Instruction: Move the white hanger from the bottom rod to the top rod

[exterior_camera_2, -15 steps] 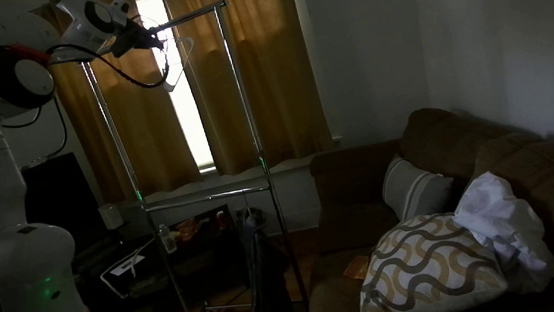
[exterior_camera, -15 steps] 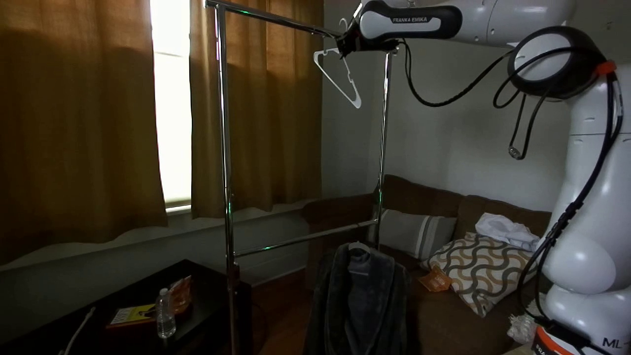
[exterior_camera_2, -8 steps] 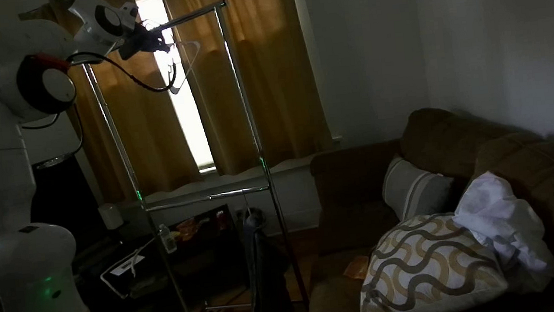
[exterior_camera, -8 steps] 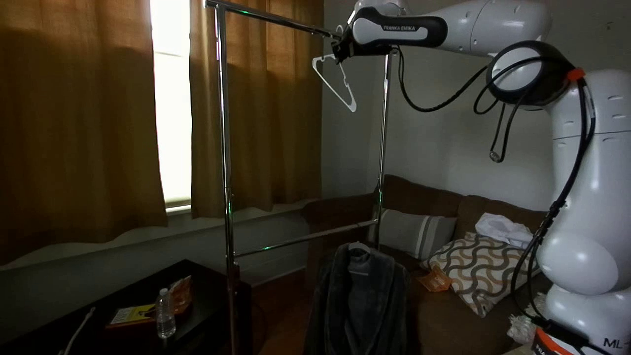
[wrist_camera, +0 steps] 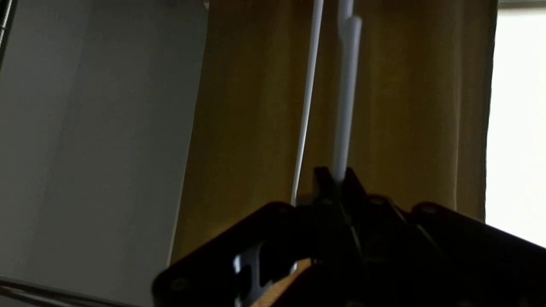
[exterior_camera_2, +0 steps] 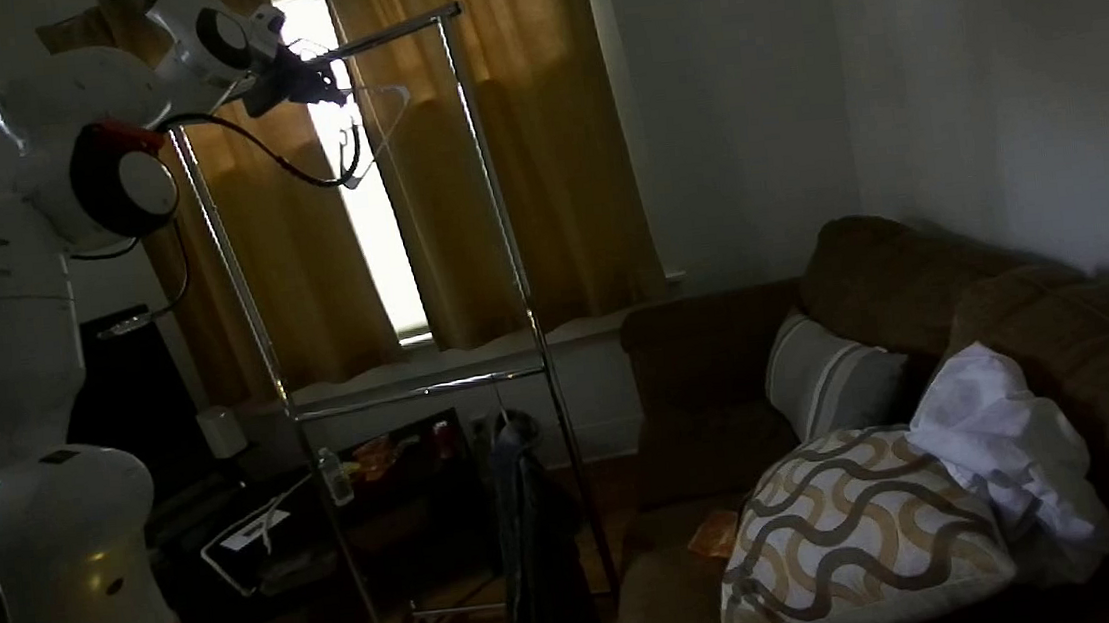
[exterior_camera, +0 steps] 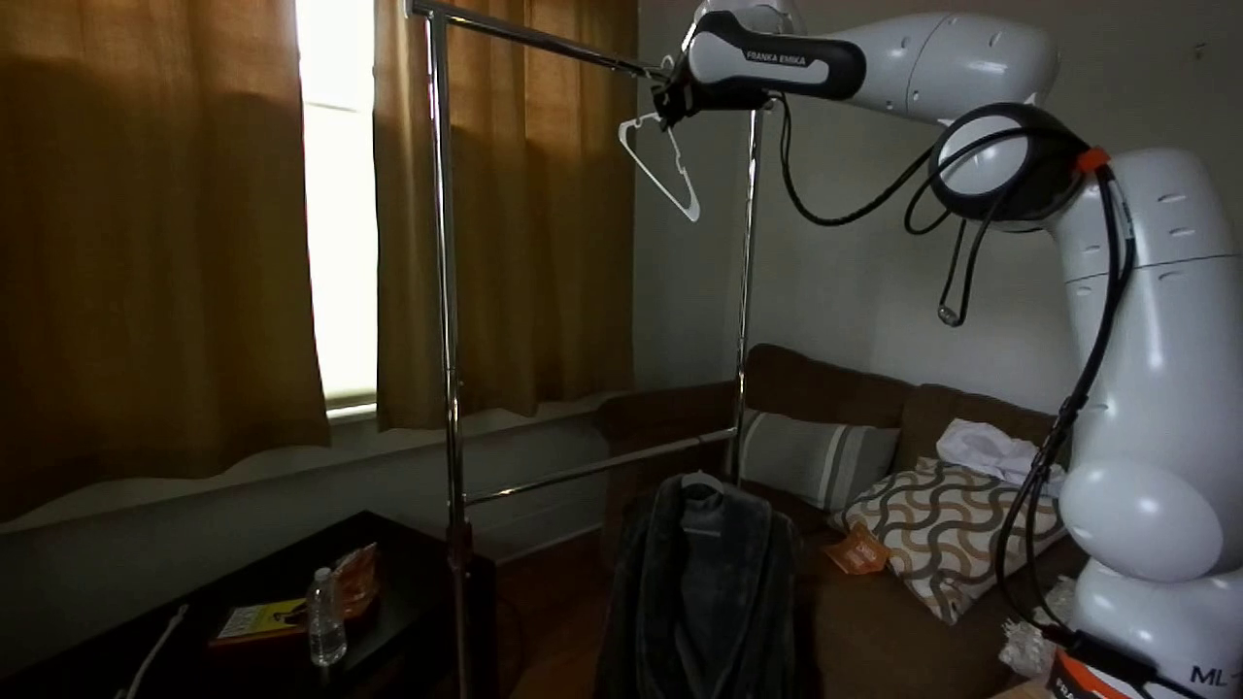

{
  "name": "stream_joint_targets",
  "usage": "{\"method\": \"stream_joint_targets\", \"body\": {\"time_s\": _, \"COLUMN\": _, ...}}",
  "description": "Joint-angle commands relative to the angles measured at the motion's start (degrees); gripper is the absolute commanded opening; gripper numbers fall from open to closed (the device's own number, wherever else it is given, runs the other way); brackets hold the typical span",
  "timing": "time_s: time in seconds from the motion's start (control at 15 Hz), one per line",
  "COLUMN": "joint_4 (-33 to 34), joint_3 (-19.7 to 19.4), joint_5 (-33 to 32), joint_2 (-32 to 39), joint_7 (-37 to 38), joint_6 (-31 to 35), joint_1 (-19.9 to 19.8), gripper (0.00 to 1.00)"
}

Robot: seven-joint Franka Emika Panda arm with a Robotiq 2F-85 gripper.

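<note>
My gripper (exterior_camera: 664, 109) is shut on the white hanger (exterior_camera: 656, 183) near its peak, at the top rod's (exterior_camera: 544, 37) far part. The gripper (exterior_camera_2: 334, 88) and hanger (exterior_camera_2: 389, 135) also show in the other exterior picture. The hook (exterior_camera: 667, 64) rises above my gripper at the rod's height; I cannot tell whether it is over the rod. In the wrist view my fingertips (wrist_camera: 337, 177) pinch a white bar of the hanger (wrist_camera: 347, 98). The hanger's body hangs free below. The bottom rod (exterior_camera: 602, 466) crosses the rack far below.
A dark robe (exterior_camera: 694, 582) hangs low on the rack. A chrome upright (exterior_camera: 447, 291) stands at the rack's near side. A dark table with a water bottle (exterior_camera: 326, 616) stands left. A brown couch with pillows (exterior_camera_2: 854, 526) stands beside the rack. Curtains hang behind.
My gripper and the hanger have come down, and the hook has dropped to about the top rod's height. The arm's elbow has moved forward and lower. The rack and robe have shifted slightly.
</note>
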Motion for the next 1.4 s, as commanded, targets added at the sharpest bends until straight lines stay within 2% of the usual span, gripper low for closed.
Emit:
{"method": "stream_joint_targets", "body": {"time_s": 0.0, "joint_4": 6.1, "joint_3": -0.2, "joint_5": -1.6, "joint_2": 3.7, "joint_7": 0.2, "joint_6": -2.0, "joint_1": 1.5, "gripper": 0.02}}
{"method": "stream_joint_targets", "body": {"time_s": 0.53, "joint_4": 11.1, "joint_3": -0.8, "joint_5": -4.1, "joint_2": 8.2, "joint_7": 0.1, "joint_6": 3.5, "joint_1": 2.3, "gripper": 0.02}}
{"method": "stream_joint_targets", "body": {"time_s": 0.93, "joint_4": 14.2, "joint_3": -1.1, "joint_5": -3.5, "joint_2": 10.8, "joint_7": -0.1, "joint_6": 1.1, "joint_1": 2.3, "gripper": 0.02}}
{"method": "stream_joint_targets", "body": {"time_s": 1.0, "joint_4": 14.1, "joint_3": -1.1, "joint_5": -3.4, "joint_2": 10.9, "joint_7": -0.5, "joint_6": 0.4, "joint_1": 2.3, "gripper": 0.29}}
{"method": "stream_joint_targets", "body": {"time_s": 1.13, "joint_4": 14.3, "joint_3": -1.4, "joint_5": -3.5, "joint_2": 11.1, "joint_7": -0.2, "joint_6": -1.2, "joint_1": 2.4, "gripper": 0.39}}
{"method": "stream_joint_targets", "body": {"time_s": 1.33, "joint_4": 13.4, "joint_3": -1.4, "joint_5": -3.6, "joint_2": 9.8, "joint_7": -0.6, "joint_6": -4.8, "joint_1": 2.6, "gripper": 0.62}}
